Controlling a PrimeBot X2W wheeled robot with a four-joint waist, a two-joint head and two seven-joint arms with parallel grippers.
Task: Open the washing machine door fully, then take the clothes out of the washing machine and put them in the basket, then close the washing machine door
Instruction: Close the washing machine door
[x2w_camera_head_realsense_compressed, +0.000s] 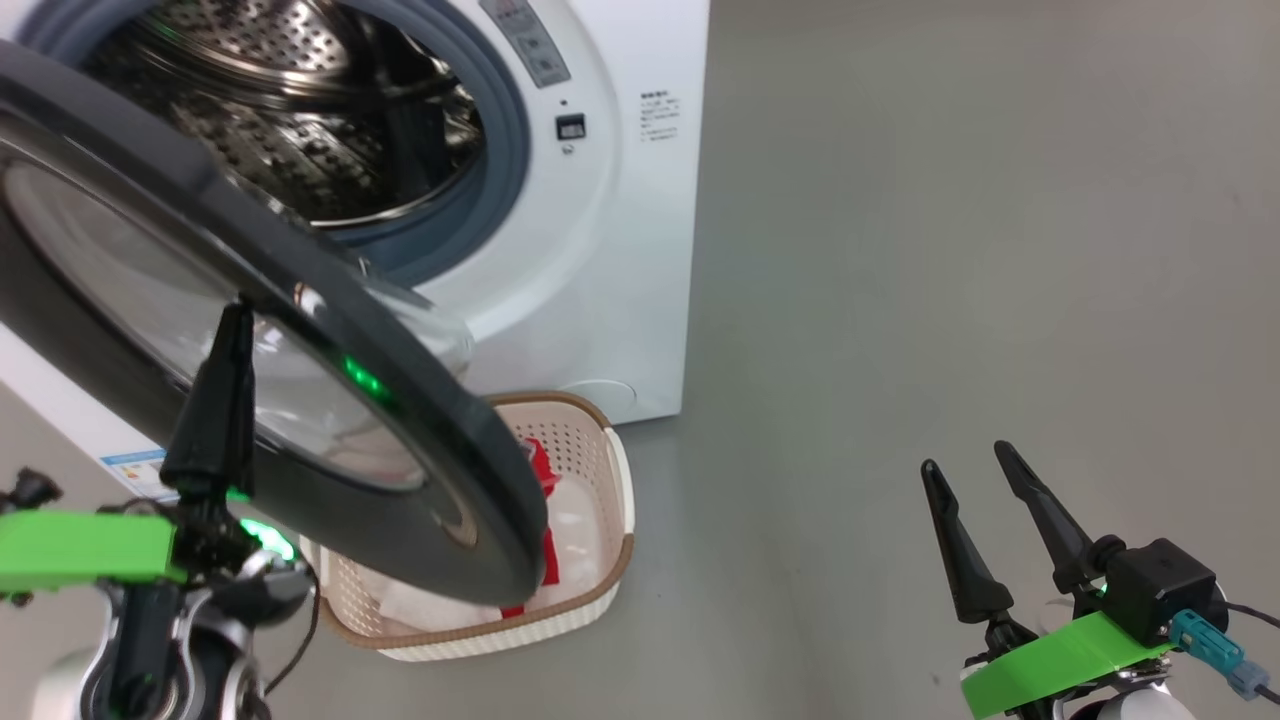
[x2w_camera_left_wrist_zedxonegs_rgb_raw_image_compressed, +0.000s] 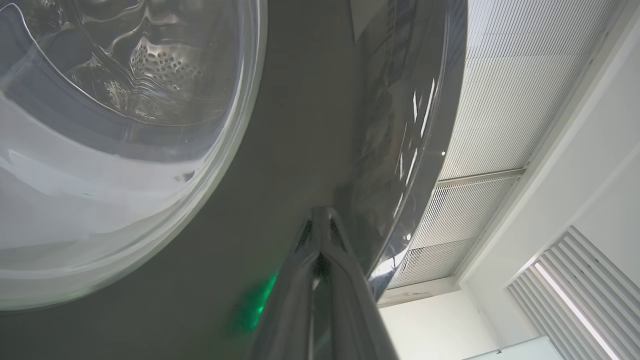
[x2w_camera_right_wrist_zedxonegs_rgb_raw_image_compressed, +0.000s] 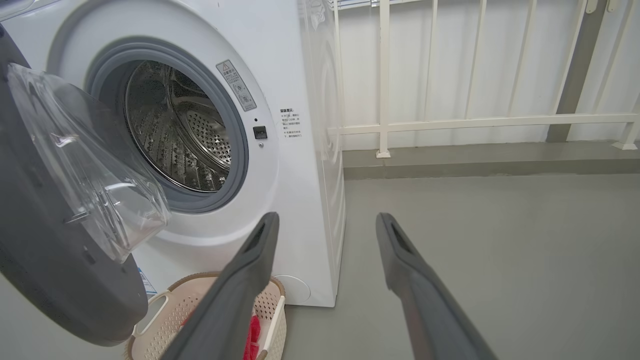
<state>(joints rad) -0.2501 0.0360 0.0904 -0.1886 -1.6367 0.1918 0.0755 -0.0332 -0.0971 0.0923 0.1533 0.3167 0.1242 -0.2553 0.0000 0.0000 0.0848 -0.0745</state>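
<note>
With the clothes (x2w_camera_head_realsense_compressed: 540, 472) in the basket (x2w_camera_head_realsense_compressed: 612, 432) at the foot of the washer (x2w_camera_head_realsense_compressed: 620, 250) and the right gripper (x2w_camera_head_realsense_compressed: 967, 457) spread empty off to its side, the clenched left gripper (x2w_camera_head_realsense_compressed: 236, 330), tip against the half-open door (x2w_camera_head_realsense_compressed: 400, 400), could skid off the glossy rim and leave it unlatched.

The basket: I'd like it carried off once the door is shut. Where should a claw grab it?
Probably the basket by the brown rim of its right wall, from above on the robot's right: that rim is bare, while the washing machine door overhangs its left. The open right claw is nearest.
</note>
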